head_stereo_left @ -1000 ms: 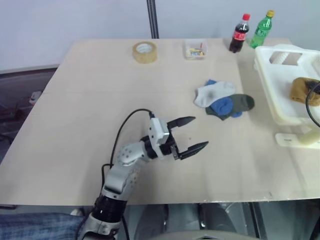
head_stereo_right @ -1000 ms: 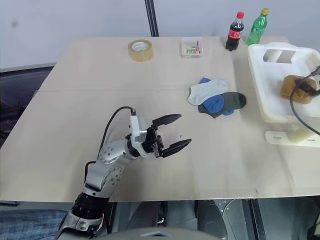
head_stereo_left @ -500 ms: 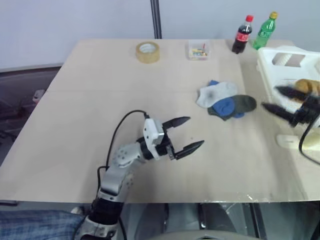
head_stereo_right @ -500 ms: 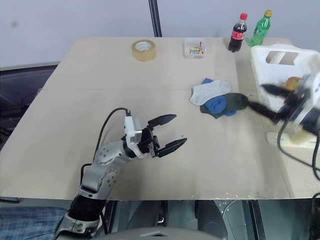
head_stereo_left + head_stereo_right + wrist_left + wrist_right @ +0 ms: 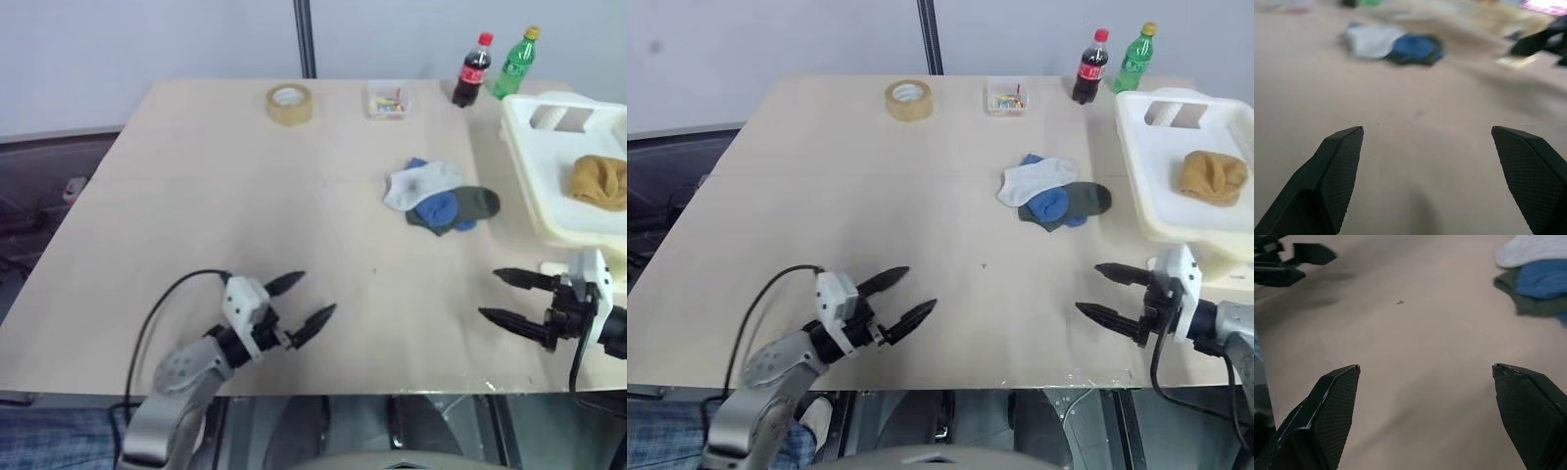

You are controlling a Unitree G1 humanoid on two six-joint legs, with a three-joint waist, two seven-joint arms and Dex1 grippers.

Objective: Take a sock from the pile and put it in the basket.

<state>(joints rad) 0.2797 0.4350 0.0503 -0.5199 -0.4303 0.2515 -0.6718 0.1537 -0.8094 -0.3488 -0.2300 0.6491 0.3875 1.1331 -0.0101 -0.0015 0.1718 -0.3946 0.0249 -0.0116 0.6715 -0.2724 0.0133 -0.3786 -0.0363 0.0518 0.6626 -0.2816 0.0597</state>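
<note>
One mustard sock [image 5: 1213, 176] already lies in the basket [image 5: 1136, 186], while the pile [image 5: 1053, 194] of white, blue and dark socks waits mid-desk [image 5: 872, 196], well apart from the left pincer [image 5: 899, 297] and right pincer [image 5: 1105, 292], both spread and empty.
</note>
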